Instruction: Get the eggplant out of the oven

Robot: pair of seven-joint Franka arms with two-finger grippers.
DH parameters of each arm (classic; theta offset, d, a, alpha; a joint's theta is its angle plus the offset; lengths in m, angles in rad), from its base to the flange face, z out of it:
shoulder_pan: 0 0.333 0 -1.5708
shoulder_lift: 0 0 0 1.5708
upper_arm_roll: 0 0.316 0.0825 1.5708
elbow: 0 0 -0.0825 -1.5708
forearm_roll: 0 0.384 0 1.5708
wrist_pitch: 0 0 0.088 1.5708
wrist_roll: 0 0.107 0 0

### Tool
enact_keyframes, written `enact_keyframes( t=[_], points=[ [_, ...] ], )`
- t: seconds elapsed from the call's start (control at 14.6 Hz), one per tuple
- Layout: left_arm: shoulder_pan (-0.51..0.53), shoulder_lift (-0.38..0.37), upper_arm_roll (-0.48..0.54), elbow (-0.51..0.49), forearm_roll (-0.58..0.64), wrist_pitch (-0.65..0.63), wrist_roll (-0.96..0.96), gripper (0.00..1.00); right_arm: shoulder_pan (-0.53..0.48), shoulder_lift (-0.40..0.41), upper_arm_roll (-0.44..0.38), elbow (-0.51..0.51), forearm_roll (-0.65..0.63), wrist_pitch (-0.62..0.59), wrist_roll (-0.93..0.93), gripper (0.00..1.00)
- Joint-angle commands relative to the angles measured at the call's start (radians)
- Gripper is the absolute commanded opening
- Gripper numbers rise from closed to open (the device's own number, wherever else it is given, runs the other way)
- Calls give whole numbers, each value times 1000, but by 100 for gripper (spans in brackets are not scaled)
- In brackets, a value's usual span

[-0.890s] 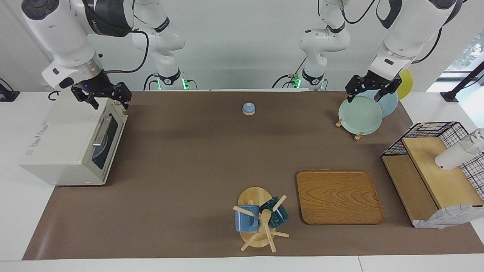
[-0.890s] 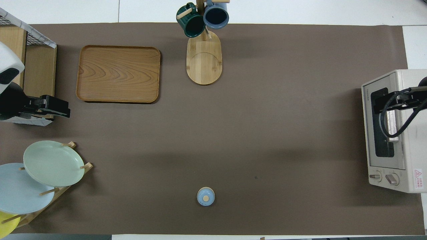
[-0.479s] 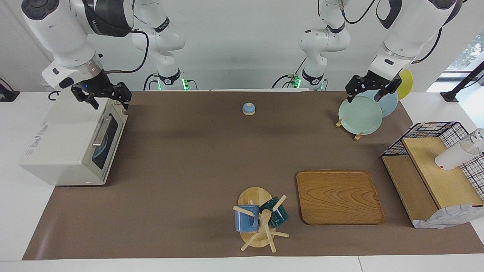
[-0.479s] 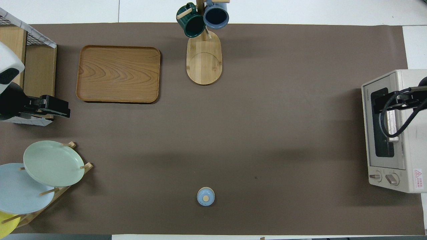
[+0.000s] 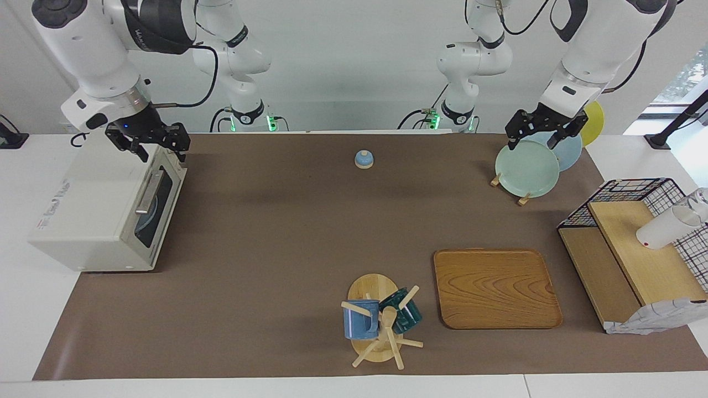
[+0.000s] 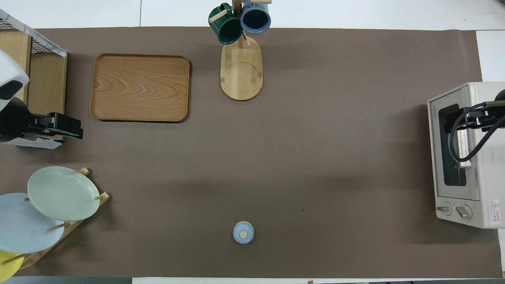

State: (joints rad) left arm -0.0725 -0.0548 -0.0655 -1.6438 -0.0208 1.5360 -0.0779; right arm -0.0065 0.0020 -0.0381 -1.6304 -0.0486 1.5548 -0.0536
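Since the earlier frames the right gripper (image 5: pixel 148 145) has stayed over the top front edge of the oven (image 5: pixel 94 207); nothing on the table has shifted. Its fingers straddle nothing visible; they stand mostly open; whether they are closing cannot be told. Left gripper (image 5: pixel 545 132) waits, jaws open and empty, above the left arm's end of the table.

Oven sits at the right arm's end of the table, glass door shut, silver bar handle (image 5: pixel 146 193) untouched. Eggplant: not visible; through the dark glass only a bluish round shape shows, so it cannot be confirmed inside.

Progress, by judgement: barely begun. Door still to be opened, eggplant still to be reached, gripped and brought out.
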Motion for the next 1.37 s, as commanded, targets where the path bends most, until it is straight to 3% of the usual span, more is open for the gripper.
enact_keyframes(
  t=[0.0,0.21,0.55,1.3],
  points=[
    [-4,-10,4,-10,22,6,3,100,-15,-10,3,-32,27,27,-84,0],
    [-4,-10,4,-10,22,6,3,100,-38,-49,-2,-146,21,140,-114,0],
    [-4,-10,4,-10,22,6,3,100,-66,-40,-2,-276,-69,261,-53,0],
    [-4,-10,4,-10,22,6,4,100,-127,-43,0,-348,-94,312,-169,0]
  ],
)
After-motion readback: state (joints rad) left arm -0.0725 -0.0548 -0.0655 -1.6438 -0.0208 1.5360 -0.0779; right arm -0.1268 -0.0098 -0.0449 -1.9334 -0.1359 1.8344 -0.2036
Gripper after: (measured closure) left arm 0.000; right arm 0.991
